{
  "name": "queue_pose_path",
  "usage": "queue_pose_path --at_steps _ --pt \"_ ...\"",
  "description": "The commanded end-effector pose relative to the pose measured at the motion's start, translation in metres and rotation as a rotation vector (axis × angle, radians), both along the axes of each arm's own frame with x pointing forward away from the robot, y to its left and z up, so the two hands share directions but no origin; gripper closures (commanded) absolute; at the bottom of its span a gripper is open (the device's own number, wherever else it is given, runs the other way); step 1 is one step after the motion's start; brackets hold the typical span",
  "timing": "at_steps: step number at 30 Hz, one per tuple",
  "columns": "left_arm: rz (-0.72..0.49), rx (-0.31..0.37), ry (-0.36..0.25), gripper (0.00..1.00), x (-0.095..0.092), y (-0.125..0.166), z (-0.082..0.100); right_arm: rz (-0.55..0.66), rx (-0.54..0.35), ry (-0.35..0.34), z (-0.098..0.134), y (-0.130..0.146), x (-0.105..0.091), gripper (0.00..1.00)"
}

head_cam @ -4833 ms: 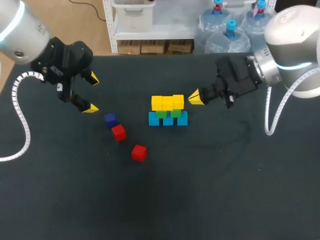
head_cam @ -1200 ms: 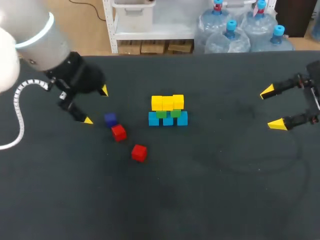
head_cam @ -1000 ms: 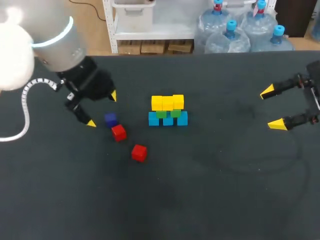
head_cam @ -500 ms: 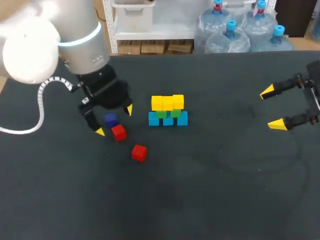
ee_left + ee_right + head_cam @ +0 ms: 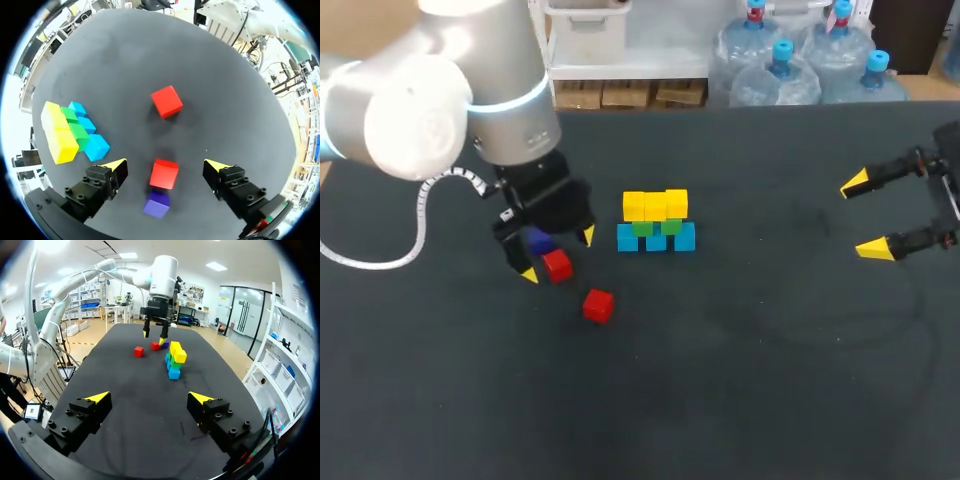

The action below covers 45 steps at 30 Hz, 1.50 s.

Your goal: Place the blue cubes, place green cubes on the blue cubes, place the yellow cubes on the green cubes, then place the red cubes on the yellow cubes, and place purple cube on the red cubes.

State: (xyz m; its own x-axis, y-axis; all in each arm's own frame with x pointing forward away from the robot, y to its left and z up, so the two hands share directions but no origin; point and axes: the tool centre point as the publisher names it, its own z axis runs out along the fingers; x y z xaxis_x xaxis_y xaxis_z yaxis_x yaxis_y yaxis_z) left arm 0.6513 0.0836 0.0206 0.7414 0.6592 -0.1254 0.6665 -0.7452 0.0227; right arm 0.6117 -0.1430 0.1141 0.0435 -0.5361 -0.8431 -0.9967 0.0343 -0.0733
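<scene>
A broad stretch of the black table surface [image 5: 740,380] is left free in front of the small wall of blue, green and yellow plastic cubes [image 5: 656,222]. Free room is also found between that wall and the right gripper [image 5: 864,216], held well apart with fingers spread. On the left, room is tight: the spread left gripper [image 5: 558,255] is set astride a red plastic cube [image 5: 557,266], with a purple cube [image 5: 157,204] just beside it and the wall near one fingertip. A second red cube [image 5: 598,305] is left apart, approachable from every side.

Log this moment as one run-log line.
left gripper: open, straddling red cube | right gripper: open | stack: blue, green, yellow | loose: second red cube, purple cube
</scene>
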Motion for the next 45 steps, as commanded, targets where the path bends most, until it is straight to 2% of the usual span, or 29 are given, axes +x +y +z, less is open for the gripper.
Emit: queue_pose_path --at_steps 1,5,6,7,9,11,13,17,29,39,40,44,45 --pt "-0.007 0.007 0.010 0.00 0.008 -0.001 -0.004 0.000 0.001 -0.001 -0.001 0.001 0.001 0.00" --pt "-0.012 0.010 0.010 0.04 0.010 -0.001 -0.006 0.000 0.001 -0.001 -0.001 0.001 0.001 0.00" --pt "-0.016 0.011 0.010 0.19 0.009 0.000 -0.006 0.000 0.001 -0.001 -0.001 0.001 0.001 0.00" --pt "-0.019 0.014 0.008 0.26 0.009 0.000 -0.007 0.000 0.001 -0.001 -0.001 0.001 0.001 0.00" --pt "-0.027 0.026 0.007 0.31 0.009 0.001 -0.009 0.000 0.001 -0.001 -0.001 0.001 0.001 0.00" --pt "-0.037 0.032 0.007 0.51 0.008 0.001 -0.010 0.000 0.001 -0.001 -0.001 0.001 0.001 0.00" --pt "-0.046 0.044 0.006 0.52 0.007 0.002 -0.010 0.000 0.001 -0.001 -0.001 0.001 0.001 0.00" --pt "-0.060 0.056 0.006 0.46 0.005 0.004 -0.012 0.000 0.001 -0.001 -0.001 0.001 0.001 0.00" --pt "-0.081 0.082 0.008 0.51 0.006 0.008 -0.016 0.000 0.001 -0.001 -0.001 0.001 0.001 0.00" --pt "-0.085 0.076 0.009 0.53 0.010 0.006 -0.018 0.000 0.001 -0.001 -0.001 0.001 0.001 0.00" --pt "-0.087 0.075 0.010 0.54 0.010 0.006 -0.019 0.000 0.001 -0.001 -0.001 0.001 0.001 0.00" --pt "-0.090 0.072 0.010 0.68 0.012 0.006 -0.020 0.000 0.001 -0.001 -0.001 0.001 0.001 0.00" --pt "-0.090 0.072 0.010 0.76 0.012 0.007 -0.020 0.000 0.001 -0.001 -0.001 0.001 0.001 0.00"
